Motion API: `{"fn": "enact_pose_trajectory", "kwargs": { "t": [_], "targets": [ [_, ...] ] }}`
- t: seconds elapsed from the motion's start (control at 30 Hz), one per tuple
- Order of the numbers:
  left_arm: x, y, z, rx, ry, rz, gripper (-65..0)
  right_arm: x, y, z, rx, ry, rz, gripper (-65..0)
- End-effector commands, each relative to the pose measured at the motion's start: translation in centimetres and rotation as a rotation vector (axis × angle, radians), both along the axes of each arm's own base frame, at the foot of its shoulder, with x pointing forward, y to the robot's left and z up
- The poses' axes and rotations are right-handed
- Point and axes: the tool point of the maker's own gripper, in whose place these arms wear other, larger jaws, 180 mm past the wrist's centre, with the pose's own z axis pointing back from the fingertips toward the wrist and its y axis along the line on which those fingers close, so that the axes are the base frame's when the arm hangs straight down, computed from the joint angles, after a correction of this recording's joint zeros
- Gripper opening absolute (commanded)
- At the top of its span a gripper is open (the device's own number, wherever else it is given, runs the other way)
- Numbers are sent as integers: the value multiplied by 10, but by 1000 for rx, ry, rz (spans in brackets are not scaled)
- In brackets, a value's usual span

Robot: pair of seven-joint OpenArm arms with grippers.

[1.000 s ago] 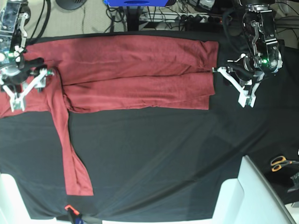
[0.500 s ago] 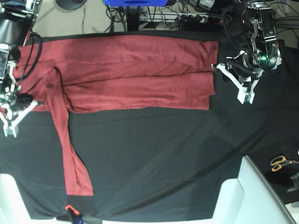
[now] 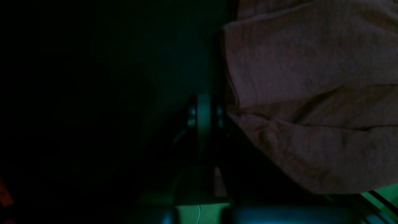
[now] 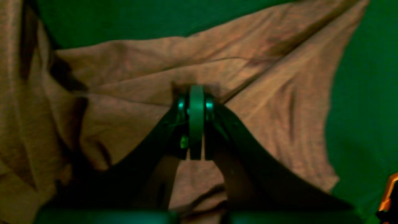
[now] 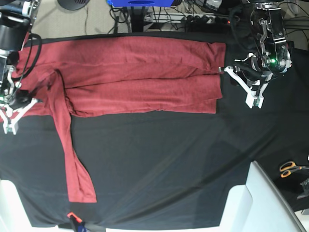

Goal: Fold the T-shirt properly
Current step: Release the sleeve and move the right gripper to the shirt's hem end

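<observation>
The brick-red T-shirt [image 5: 140, 77] lies lengthwise along the far side of the black cloth, its body doubled over. One long sleeve [image 5: 72, 164] trails toward the front left. My right gripper [image 5: 9, 126] is at the shirt's left end. In the right wrist view its jaws [image 4: 196, 91] are shut, with a small tuck of T-shirt [image 4: 279, 93] cloth bunched at the tips and creases radiating from it. My left gripper [image 5: 252, 101] sits shut just off the hem end. In the left wrist view it [image 3: 203, 102] lies beside the T-shirt [image 3: 311, 77] edge, holding nothing.
The black cloth [image 5: 169, 159] covers most of the table. Orange-handled scissors [image 5: 288, 168] lie at the right edge. A white panel [image 5: 260, 203] rises at the front right and another white piece [image 5: 7, 203] at the front left. An orange clip [image 5: 71, 216] sits near the sleeve cuff.
My right gripper moved from over the shirt's shoulder toward the front left and closed from open, then drew back a little. The left arm shifted only slightly and stayed shut.
</observation>
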Motion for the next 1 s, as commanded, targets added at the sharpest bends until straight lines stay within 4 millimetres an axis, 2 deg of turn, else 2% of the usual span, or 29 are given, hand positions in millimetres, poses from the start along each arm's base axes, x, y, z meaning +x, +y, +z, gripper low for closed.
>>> {"fn": "enact_pose_trajectory", "kwargs": {
  "t": [0.0, 0.27, 0.37, 0.53, 0.83, 0.97],
  "targets": [
    [8, 5, 9, 13, -36, -4, -650, 8, -13, 13, -32, -35, -6, -647],
    [8, 5, 9, 13, -37, -3, -650, -7, -33, 12, -69, -1, -11, -647],
    [8, 5, 8, 13, -35, -3, -650, -15, -36, 4, -60, 29, -23, -647],
    [8, 6, 8, 15, -34, -3, -650, -29, -55, 1, -38, 33, -117, -647],
    [8, 8, 9, 20, -34, -4, -650, -30, -74, 15, -68, 10, -148, -647],
    [7, 8, 8, 19, -31, -4, -650, -24, -66, 33, -95, -35, -121, -647]
  ]
}}
